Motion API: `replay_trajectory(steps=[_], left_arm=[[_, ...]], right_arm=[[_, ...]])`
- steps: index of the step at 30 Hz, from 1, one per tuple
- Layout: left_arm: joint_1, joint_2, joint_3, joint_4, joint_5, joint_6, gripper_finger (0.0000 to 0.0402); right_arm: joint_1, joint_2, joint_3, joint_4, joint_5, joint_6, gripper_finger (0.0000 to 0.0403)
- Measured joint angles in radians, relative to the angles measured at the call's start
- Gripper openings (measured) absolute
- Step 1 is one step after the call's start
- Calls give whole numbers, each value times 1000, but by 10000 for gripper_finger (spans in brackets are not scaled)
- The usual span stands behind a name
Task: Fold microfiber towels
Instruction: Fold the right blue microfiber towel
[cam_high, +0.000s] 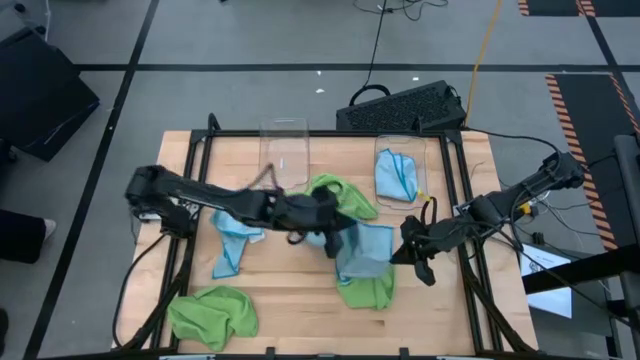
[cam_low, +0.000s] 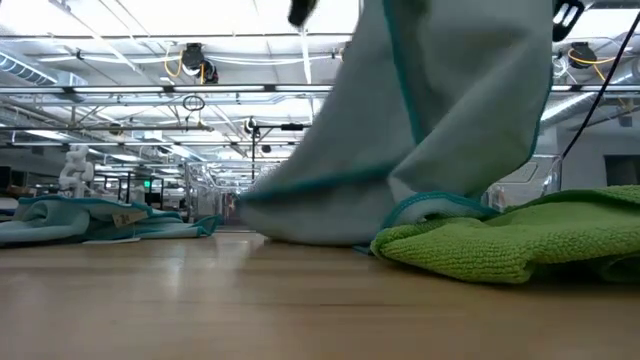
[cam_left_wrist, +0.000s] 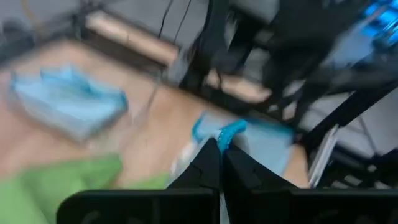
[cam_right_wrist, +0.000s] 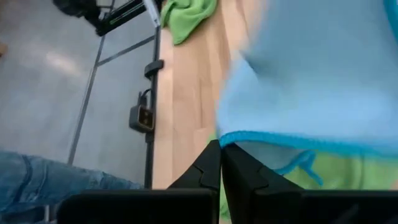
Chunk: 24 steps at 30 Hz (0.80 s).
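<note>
High view, both arms reaching inward, left claw (cam_high: 335, 243) and right claw (cam_high: 404, 250) pinching blue towel (cam_high: 364, 250)

Industrial lab: ceiling trusses (cam_low: 150, 95), hazard-striped floor (cam_high: 585, 110).

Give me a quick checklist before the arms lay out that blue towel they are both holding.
1. Left gripper shut on the blue towel's edge: ok.
2. Right gripper shut on the same towel: ok.
3. Towel lifted off the table: not ok, its lower edge drags in the low view.
4. Landing spot free: not ok, a green towel lies underneath.
5. Towel spread flat between the grippers: not ok, it hangs in folds.
</note>
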Motion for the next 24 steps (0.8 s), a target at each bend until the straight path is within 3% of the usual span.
replay_trajectory(steps=[10,17,24], left_arm=[[-40,-188,0,-58,-2,66,2],[-95,-214,0,-235,-118,35,2],[-128,-212,0,-321,-160,1,2]], right_arm=[[-81,0,0,101,90,-25,3],[-94,0,0,156,102,-17,4],[-62,1,-97,176,101,130,14]])
